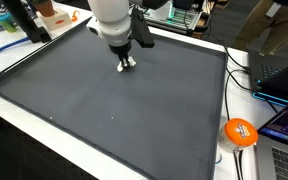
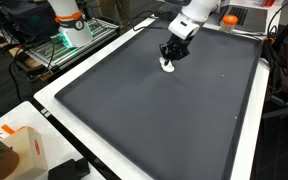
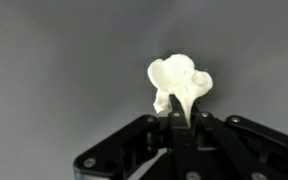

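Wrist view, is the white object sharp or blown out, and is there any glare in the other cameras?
Wrist view: white object overexposed, soft-edged, surface detail lost; gripper dark and slightly blurred. Both exterior views: even light, dark mat shows no strong glare.

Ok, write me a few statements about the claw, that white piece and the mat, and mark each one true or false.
1. The claw is shut on a small white piece. True.
2. The mat is bright red. False: the mat is dark grey.
3. An orange round thing sits beside the mat, not on it. True.
4. The claw hangs out past the mat's edge. False: in both exterior views it is above the mat, inside its rim.
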